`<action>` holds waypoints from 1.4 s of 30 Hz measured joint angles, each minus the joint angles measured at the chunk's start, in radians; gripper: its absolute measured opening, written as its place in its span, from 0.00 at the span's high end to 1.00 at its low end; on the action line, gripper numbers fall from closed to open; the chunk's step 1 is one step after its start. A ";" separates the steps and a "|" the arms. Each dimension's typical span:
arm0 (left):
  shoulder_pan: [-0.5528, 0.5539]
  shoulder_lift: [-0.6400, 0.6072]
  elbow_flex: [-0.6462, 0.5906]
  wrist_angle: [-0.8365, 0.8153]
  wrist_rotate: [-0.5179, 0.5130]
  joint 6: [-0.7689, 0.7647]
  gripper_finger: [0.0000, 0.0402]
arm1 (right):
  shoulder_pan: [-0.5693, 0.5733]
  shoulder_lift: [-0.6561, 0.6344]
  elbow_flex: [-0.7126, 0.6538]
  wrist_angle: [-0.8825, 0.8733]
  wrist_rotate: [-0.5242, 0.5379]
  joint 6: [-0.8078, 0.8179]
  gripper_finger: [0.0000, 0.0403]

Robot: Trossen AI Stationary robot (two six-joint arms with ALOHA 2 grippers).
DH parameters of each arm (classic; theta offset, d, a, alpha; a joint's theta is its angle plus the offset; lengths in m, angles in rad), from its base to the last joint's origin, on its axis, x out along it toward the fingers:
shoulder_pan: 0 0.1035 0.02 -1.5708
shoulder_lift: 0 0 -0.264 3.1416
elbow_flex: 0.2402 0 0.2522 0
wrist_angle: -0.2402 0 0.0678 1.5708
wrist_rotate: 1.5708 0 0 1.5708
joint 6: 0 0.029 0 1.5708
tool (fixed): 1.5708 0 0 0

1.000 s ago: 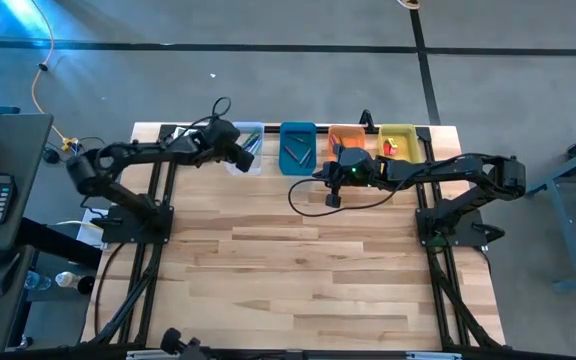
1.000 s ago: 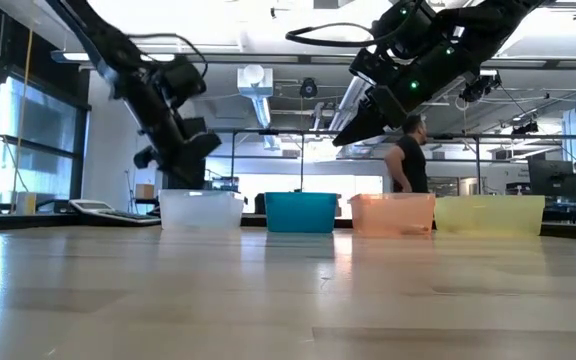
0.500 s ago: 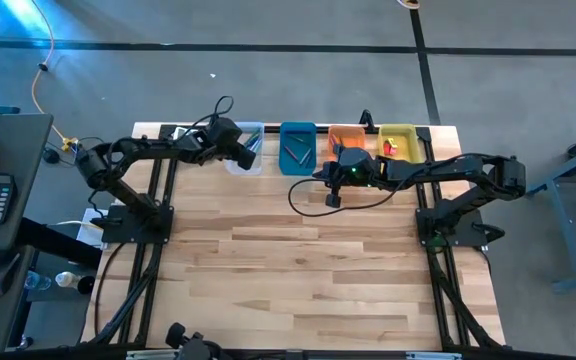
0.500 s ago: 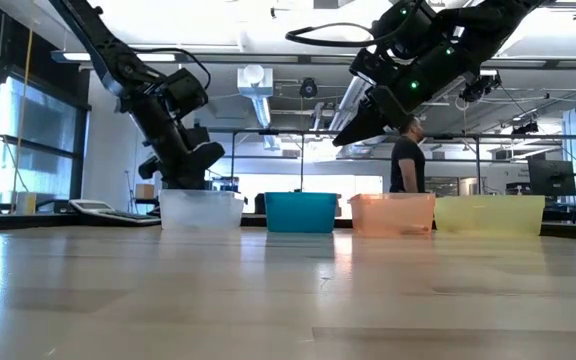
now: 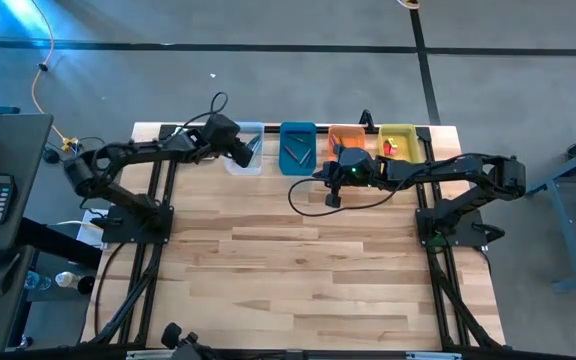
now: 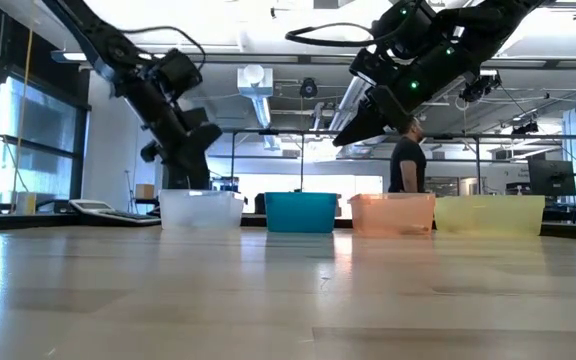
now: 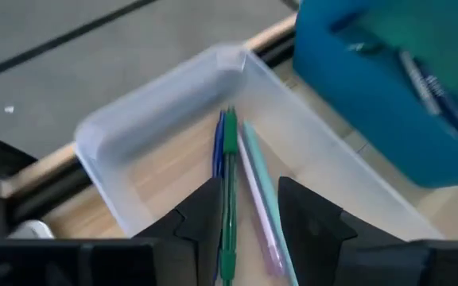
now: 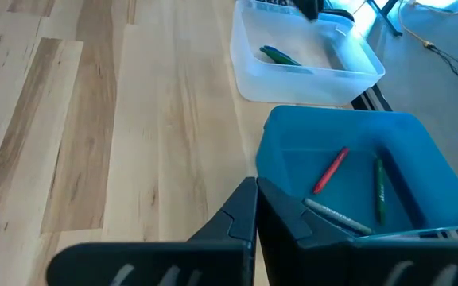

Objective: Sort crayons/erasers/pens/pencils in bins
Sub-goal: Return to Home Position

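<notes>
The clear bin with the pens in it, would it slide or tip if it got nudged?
Probably slides easily: the clear bin looks like thin plastic on the smooth table, holding only a few pens. Tipping seems unlikely, since it sits low and wide. The pens would likely roll inside.

orange bin (image 5: 346, 132): half hidden under the right arm (image 5: 408, 172).
blue bin (image 7: 388, 71): blurred, cut by the edge in left wrist view.
yellow bin (image 5: 397, 127): contents too small to tell.
</notes>
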State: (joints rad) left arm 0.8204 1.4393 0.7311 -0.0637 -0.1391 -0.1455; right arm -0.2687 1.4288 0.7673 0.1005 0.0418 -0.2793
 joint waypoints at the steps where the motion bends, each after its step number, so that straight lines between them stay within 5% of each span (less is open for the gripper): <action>1: -0.003 -0.020 0.000 -0.007 -0.001 0.004 0.72 | 0.000 0.000 0.000 0.000 0.004 0.004 1.00; 10: -0.109 -0.198 -0.049 0.016 0.019 0.097 0.79 | 0.000 0.000 0.000 -0.005 0.036 0.009 1.00; 26: -0.288 -0.257 -0.307 0.469 0.378 0.232 1.00 | -0.106 -0.030 -0.207 0.376 -0.177 0.090 1.00; 42: -0.278 -0.360 -0.427 0.686 0.488 0.236 1.00 | -0.142 -0.582 -0.524 0.421 -0.158 0.125 1.00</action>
State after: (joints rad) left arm 0.5427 1.0798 0.3036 0.6222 0.3487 0.0903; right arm -0.4108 0.8470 0.2430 0.5217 -0.1167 -0.1548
